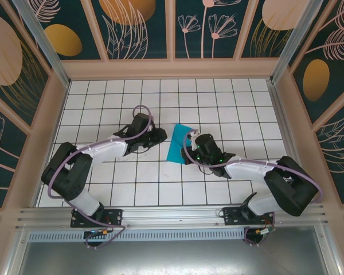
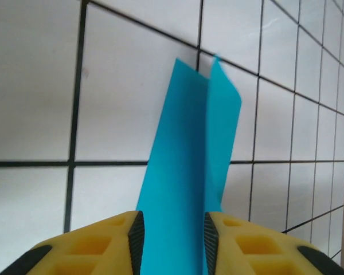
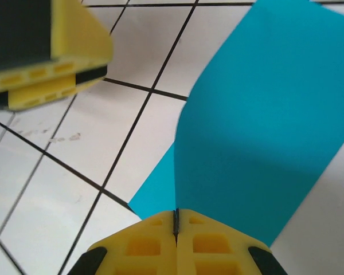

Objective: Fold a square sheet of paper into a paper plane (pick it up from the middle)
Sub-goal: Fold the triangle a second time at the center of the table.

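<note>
The teal-blue square sheet of paper (image 1: 176, 148) lies folded over on the white tiles, between my two grippers. In the left wrist view the sheet (image 2: 189, 154) stands as two layers meeting at a crease. It lies beyond the gap of my left gripper (image 2: 173, 232), whose jaws are apart. My right gripper (image 3: 176, 216) is shut on the sheet (image 3: 264, 126), which rises from its jaw seam. From above, the left gripper (image 1: 159, 136) is just left of the paper and the right gripper (image 1: 190, 144) is at its right edge. The paper plane is not yet made.
The white tiled table (image 1: 103, 97) has a black grid. Wooden walls (image 1: 172, 69) close in the back and both sides. An aluminium rail (image 1: 172, 215) with both arm bases runs along the near edge. The left gripper's yellow fingers (image 3: 51, 57) hang at the upper left of the right wrist view.
</note>
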